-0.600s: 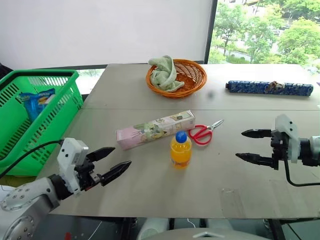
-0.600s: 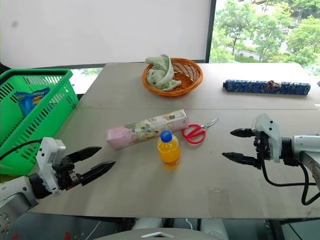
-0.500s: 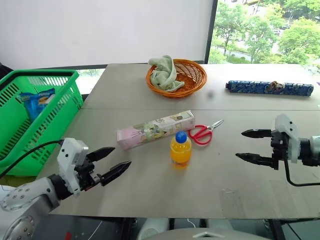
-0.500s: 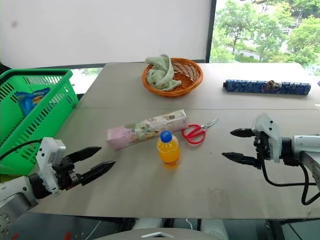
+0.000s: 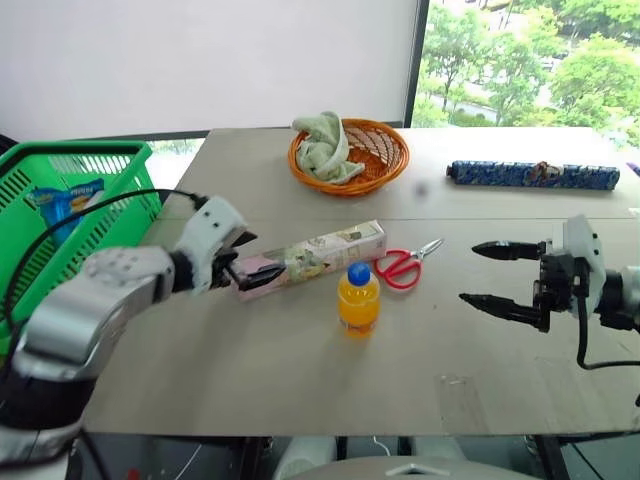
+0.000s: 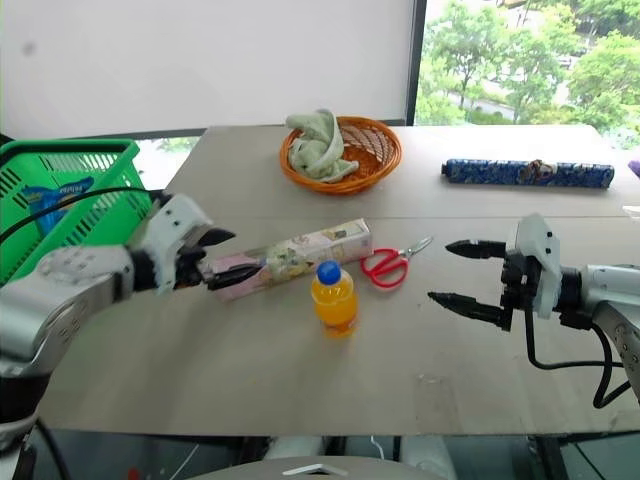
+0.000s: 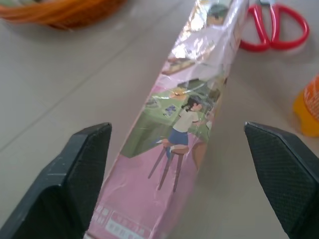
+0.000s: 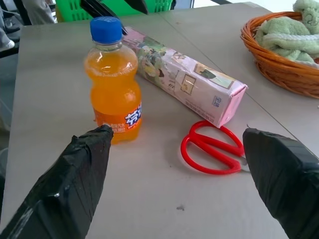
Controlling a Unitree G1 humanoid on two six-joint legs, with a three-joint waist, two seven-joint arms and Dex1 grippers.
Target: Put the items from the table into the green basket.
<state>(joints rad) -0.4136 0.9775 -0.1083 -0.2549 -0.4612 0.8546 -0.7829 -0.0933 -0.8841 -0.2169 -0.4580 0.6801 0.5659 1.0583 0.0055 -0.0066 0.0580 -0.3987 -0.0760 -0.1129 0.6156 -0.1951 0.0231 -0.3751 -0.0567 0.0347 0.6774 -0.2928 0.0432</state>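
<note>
- The long pink-and-green carton (image 5: 312,259) lies flat mid-worktop; its pink end sits between the left gripper (image 5: 252,262)'s two black fingers (image 7: 75,184), which stand wide apart on either side of it, not clamped
- The left arm reaches in from the worktop's left edge, its gripper angled down and toward the carton
- The right gripper (image 5: 490,275) hovers above the right part of the worktop (image 5: 300,370), fingers apart and holding nothing, pointing toward the scissors (image 5: 405,265)
- One orange bottle (image 5: 358,298) with a blue cap stands upright just beside the carton, toward the near edge
- One pair of red-handled scissors lies near the carton's other end
- One green basket (image 5: 110,205) stands off the left edge
</note>
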